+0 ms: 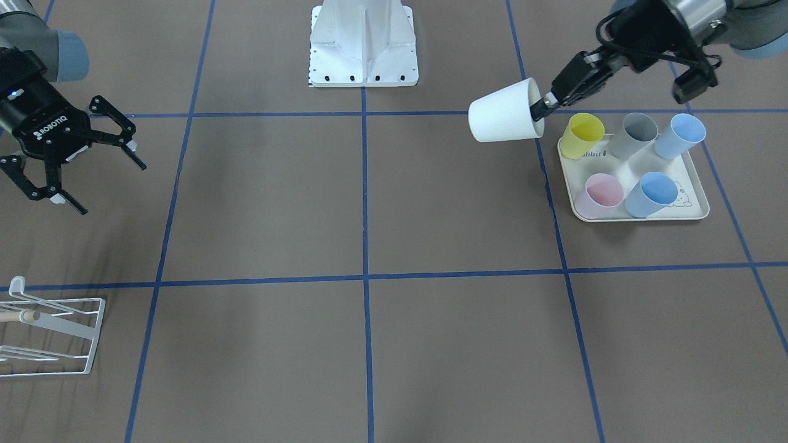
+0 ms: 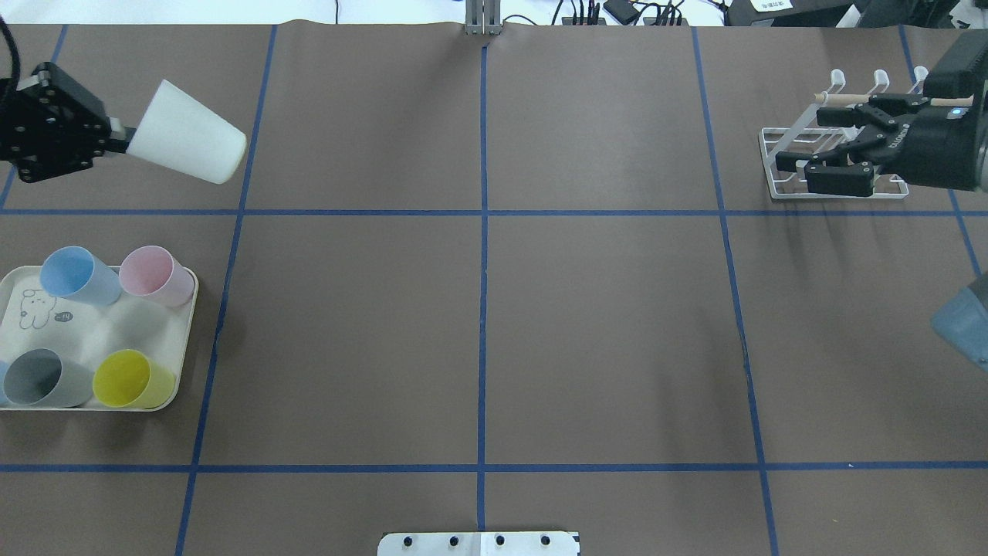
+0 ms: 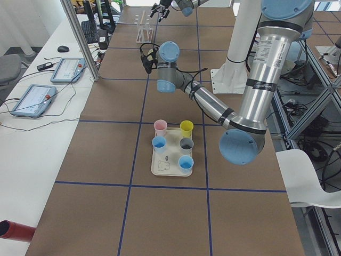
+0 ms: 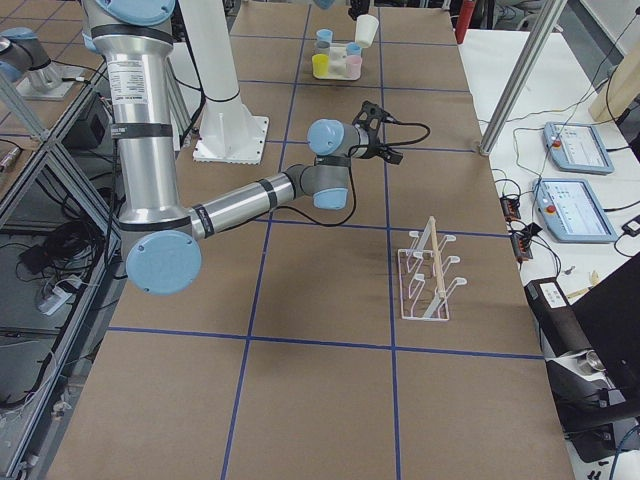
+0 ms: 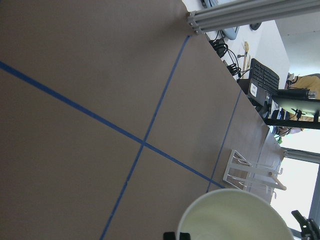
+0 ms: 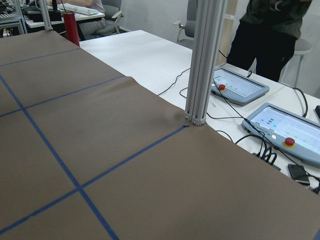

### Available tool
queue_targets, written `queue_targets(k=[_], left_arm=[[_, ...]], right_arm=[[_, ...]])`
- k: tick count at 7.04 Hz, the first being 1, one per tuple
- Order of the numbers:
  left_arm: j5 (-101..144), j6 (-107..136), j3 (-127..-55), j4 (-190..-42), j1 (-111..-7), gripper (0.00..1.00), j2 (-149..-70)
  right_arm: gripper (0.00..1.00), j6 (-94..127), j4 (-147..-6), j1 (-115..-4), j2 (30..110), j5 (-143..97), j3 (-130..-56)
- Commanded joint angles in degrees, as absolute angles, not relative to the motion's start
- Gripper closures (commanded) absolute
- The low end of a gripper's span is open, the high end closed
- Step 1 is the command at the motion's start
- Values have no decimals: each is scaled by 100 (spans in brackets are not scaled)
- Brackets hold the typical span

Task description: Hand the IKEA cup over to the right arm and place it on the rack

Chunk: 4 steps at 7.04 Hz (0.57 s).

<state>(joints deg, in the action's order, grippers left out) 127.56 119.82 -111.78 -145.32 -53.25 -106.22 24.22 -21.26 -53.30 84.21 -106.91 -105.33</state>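
The white IKEA cup (image 1: pixel 505 115) (image 2: pixel 185 143) hangs on its side above the table, its base pointing toward the table's middle. My left gripper (image 1: pixel 545 104) (image 2: pixel 116 139) is shut on its rim, one finger inside the mouth; the left wrist view shows the cup's open mouth (image 5: pixel 235 217). My right gripper (image 1: pixel 114 189) (image 2: pixel 806 147) is open and holds nothing. It hovers at the opposite end of the table, and in the overhead view it overlaps the white wire rack (image 2: pixel 772 166) (image 1: pixel 55 332) (image 4: pixel 430 270) with its wooden rod.
A cream tray (image 1: pixel 640 216) (image 2: pixel 100 324) below the left gripper holds several upright cups: yellow, grey, pink and blue. The robot's white base (image 1: pixel 363 49) stands at mid-table. Blue tape lines grid the brown tabletop. A person stands by the control tablets (image 6: pixel 240 87) beyond the table's edge.
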Motion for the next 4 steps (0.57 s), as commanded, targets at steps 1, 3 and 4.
queue_targets(k=[1, 3, 4], left_arm=[[11869, 12907, -11101, -13854, -4565, 100, -11396], [11497, 13410, -10812, -13772, -4193, 100, -11706], [11496, 13551, -10811, -13772, -4201, 100, -11637]], right_arm=[[1, 2030, -2144, -4601, 7817, -9717, -10529], [1, 1375, -2188, -3791, 7508, -8906, -10512], [5, 1154, -2188, -3492, 7393, -8860, -10512]])
